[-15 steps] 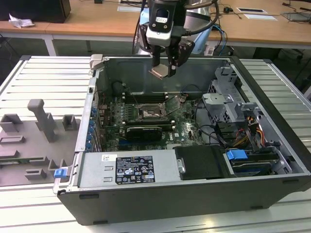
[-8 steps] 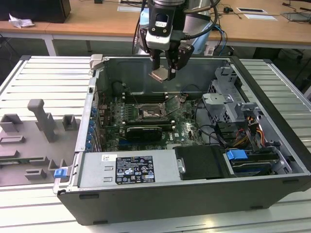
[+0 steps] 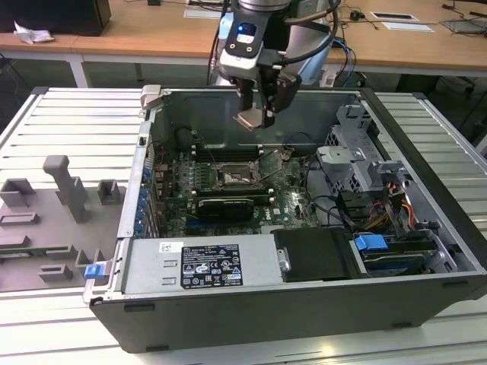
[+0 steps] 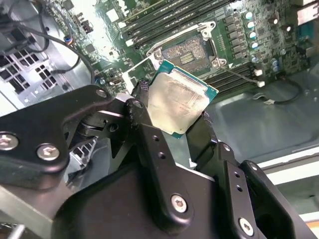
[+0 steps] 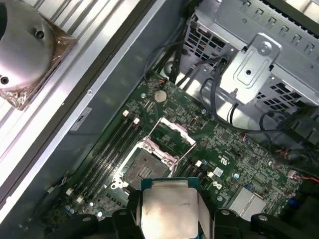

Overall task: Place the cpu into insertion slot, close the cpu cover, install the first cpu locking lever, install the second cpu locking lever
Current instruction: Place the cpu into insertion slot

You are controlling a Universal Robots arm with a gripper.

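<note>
My gripper (image 3: 259, 109) hangs over the open computer case, shut on the cpu (image 3: 250, 119), a flat silver-grey chip with a green edge. In both wrist views the black fingers (image 4: 143, 102) clamp the cpu (image 4: 177, 102) by two opposite edges. The insertion slot (image 5: 146, 164) lies open on the green motherboard below, a dark square with a metal rim (image 4: 189, 50). The cpu cover (image 5: 175, 138) stands swung up beside the slot, a silver frame with a window. The cpu (image 5: 168, 209) is above and a little to one side of the slot (image 3: 234, 176), not touching it.
A black graphics card (image 3: 221, 205) lies near the slot, with memory slots (image 5: 112, 149) on its other side. A grey drive cage (image 3: 358, 152) and cables fill the case's side on the exterior view's right. The power supply (image 3: 198, 262) sits at the front. Grey fixture blocks (image 3: 68, 190) stand outside.
</note>
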